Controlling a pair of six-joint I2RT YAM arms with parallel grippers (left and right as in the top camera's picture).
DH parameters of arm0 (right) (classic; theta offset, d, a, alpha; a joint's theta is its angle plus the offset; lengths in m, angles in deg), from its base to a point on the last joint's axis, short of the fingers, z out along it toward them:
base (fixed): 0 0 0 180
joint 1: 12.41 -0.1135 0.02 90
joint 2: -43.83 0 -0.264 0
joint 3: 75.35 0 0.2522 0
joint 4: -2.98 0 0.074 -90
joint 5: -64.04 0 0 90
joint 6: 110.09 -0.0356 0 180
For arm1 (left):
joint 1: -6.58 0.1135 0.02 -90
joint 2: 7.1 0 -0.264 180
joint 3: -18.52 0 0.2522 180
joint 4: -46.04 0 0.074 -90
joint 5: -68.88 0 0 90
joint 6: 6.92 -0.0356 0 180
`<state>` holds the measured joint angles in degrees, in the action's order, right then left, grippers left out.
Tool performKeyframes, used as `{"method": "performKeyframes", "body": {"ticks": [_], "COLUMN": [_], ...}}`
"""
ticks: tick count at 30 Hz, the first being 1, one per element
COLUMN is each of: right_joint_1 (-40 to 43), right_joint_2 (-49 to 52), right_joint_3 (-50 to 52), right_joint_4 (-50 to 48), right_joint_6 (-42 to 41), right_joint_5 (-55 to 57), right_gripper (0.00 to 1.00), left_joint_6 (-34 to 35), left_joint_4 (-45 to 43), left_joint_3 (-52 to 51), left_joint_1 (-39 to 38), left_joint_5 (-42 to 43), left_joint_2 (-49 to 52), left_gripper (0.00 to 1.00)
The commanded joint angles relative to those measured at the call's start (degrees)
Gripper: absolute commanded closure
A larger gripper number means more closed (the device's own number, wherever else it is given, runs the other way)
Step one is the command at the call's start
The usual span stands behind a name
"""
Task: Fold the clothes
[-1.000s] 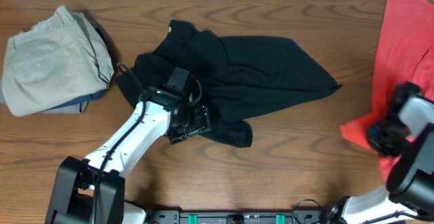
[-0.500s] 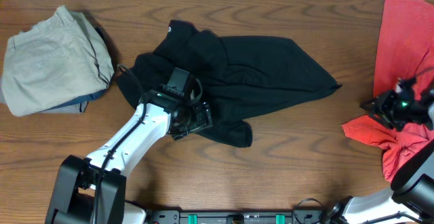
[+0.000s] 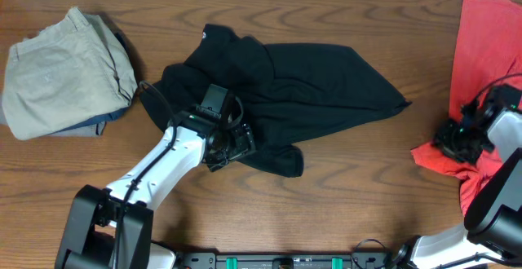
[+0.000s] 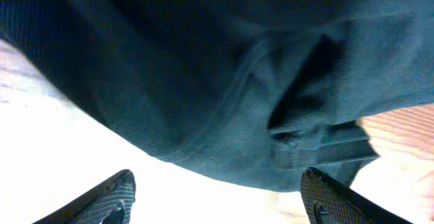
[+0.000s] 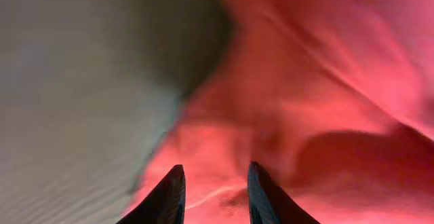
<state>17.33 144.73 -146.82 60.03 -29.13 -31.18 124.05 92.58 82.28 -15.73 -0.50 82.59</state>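
Left gripper (image 4: pixel 217 176) first: its fingers (image 4: pixel 112 195) are spread wide with nothing between them, and in the wrist view they frame the lower edge of the black shirt (image 3: pixel 318 81), which fills nearly everything above the tips, seam and hem folds included. From overhead that claw sits right on the shirt's near-left part, just beside the rumpled lobe that pokes toward the front edge of the table (image 3: pixel 359 196). The shirt itself lies crumpled in the middle of the table, one pointed corner stretching out to the right, its left edge nearly touching the khaki trousers. There's a small white logo mark (image 3: pixel 205 31) up by its far-left corner, way too small to read, so no brand from me. Right gripper (image 5: pixel 215 167): fingers only a little apart, with blurry red cloth showing through the gap past the tips. It's over the near-left corner of the coral-red garment (image 3: pixel 485 49), which is bunched up there and otherwise runs up the table's right edge to the far side. The wrist view is soft, so I can't make out any print on it. Far left, the khaki trousers (image 3: pixel 61 69) sit folded in a stack, with a dark blue layer (image 3: pixel 102 122) peeking out underneath, well away from both claws.
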Motion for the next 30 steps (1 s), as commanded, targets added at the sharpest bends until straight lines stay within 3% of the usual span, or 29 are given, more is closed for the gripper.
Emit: {"method": "performKeyframes", "body": {"ticks": [1, 6, 8, 10, 15, 18, 24, 30], "right_joint_1": [2.05, 7.87, 10.14, 11.32, 9.66, 6.19, -1.84, -7.28], "right_joint_2": [0.57, 0.46, 0.26, -0.22, -2.62, -3.89, -2.67, -0.52], "right_joint_3": [2.8, 2.56, 1.05, -0.85, -4.2, -4.37, -4.31, -4.28], "right_joint_4": [-0.22, 3.43, 4.37, 4.44, 2.75, 2.4, 2.56, 1.97], "right_joint_6": [-9.38, -19.19, -19.37, -14.4, 4.26, 8.07, 8.66, 4.87], "right_joint_5": [15.17, 22.75, 18.82, 9.53, -20.59, -25.38, -19.39, -18.99], "right_gripper": [0.69, 0.68, 0.68, 0.7, 0.69, 0.68, 0.58, 0.57], "left_joint_6": [1.36, 1.36, 1.33, 1.36, 1.29, -0.31, -7.85, -11.21], "left_joint_4": [-0.59, -1.95, -2.99, -4.02, -4.81, -3.93, 3.17, 10.75], "left_joint_3": [-1.05, -1.68, -2.16, -2.8, -3.82, -3.85, -3.69, -3.06], "left_joint_1": [-0.17, -0.17, -0.17, -0.17, -0.17, -0.07, 5.31, 17.97], "left_joint_5": [-0.33, -0.33, -0.33, -0.33, -3.21, -7.13, -9.97, -13.81], "left_joint_2": [0.98, 1.01, 1.03, 1.2, 2.69, 3.26, 1.95, -1.01], "left_gripper": [0.2, 0.2, 0.2, 0.23, 0.58, 0.94, 0.94, 0.94]}}
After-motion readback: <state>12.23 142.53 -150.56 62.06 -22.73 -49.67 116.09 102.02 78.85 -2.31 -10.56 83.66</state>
